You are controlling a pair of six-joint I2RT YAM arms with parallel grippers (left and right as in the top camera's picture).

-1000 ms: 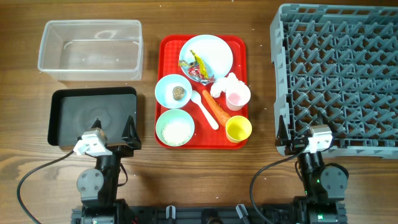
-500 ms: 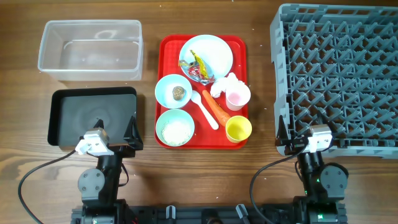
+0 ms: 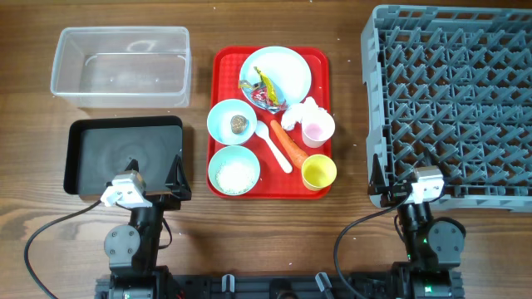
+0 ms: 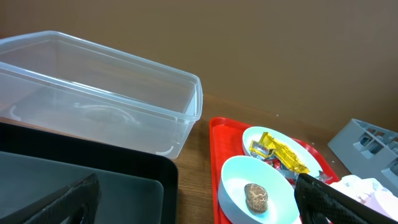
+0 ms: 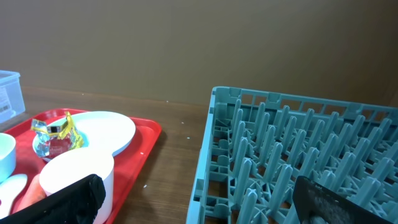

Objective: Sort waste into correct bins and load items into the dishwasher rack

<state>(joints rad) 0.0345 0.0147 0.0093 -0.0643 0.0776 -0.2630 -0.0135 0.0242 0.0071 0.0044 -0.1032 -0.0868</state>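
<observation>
1. Waste hasn't been touched, by the look of it. The left claw (image 3: 152, 169) is spread wide with nothing in it, over the near right corner of the black tray (image 3: 83, 158).
2. Same deal for the right claw (image 3: 393, 174): wide, empty, parked at the near left corner of the dishwasher rack (image 3: 449, 83).
3. Going outward, both bins look bare, the black one and the clear tub (image 3: 120, 33) behind it. The rack pegs hold nothing either.
4. Everything sits on the red tray (image 3: 218, 100) mid-desk (image 3: 266, 241):
   - The snack wrapper (image 3: 264, 90) is on the plate (image 3: 287, 71).
   - The tissue (image 3: 309, 106) is touching the pink cup (image 3: 318, 130).
   - The carrot (image 3: 289, 143) lies between the spoon (image 3: 274, 145) and the yellow cup (image 3: 318, 172).
   - The brown lump (image 3: 238, 124) is in the far bowl (image 3: 220, 116).
   - The rice (image 3: 233, 173) is in the near bowl (image 3: 214, 162).
5. So progress looks like basically zero. Five bits of waste need binning and six items need racking, and both bowls probably want emptying first.
</observation>
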